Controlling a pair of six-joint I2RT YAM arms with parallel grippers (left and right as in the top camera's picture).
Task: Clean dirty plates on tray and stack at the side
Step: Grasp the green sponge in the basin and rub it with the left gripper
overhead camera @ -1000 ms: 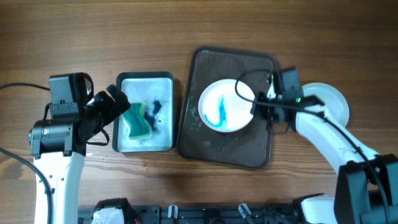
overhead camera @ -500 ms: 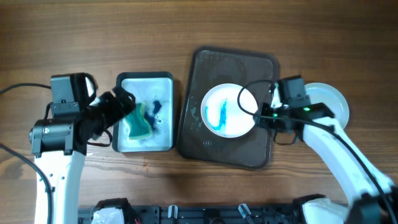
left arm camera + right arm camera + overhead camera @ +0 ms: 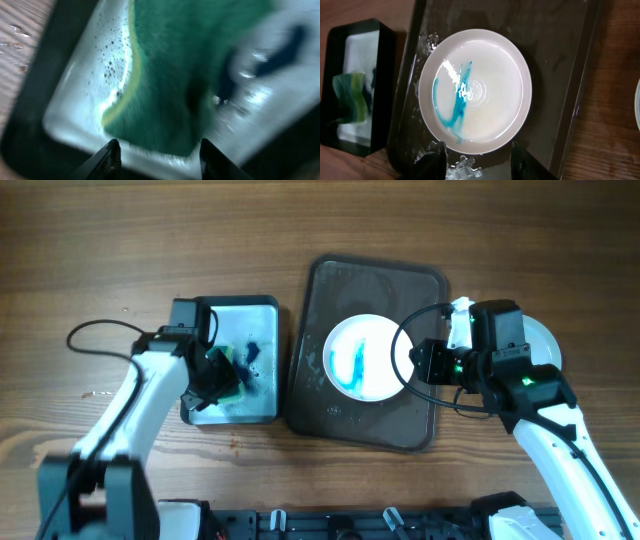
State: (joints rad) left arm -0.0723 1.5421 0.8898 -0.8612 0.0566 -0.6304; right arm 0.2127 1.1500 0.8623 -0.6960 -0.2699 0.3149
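Note:
A white plate (image 3: 362, 357) streaked with blue lies in the dark tray (image 3: 370, 290). In the right wrist view the plate (image 3: 490, 70) sits just ahead of my right gripper (image 3: 479, 162), which is open and empty over the tray (image 3: 555, 60). From overhead, the right gripper (image 3: 428, 363) hangs over the tray's right side. My left gripper (image 3: 213, 377) is down in the basin (image 3: 240, 302), over the green sponge (image 3: 234, 377). In the blurred left wrist view, the left gripper (image 3: 161, 159) has its jaws apart. The sponge (image 3: 190, 65) reaches its near edge between the tips.
A clean white plate (image 3: 545, 340) lies on the wood right of the tray, partly under my right arm. The basin holds soapy water and dark blue smears (image 3: 250, 352). The left arm's cable (image 3: 100, 330) loops over the table.
The left arm swung in over the basin and dropped onto the sponge, its jaws narrowing. The right gripper let go of the plate's rim and rose.

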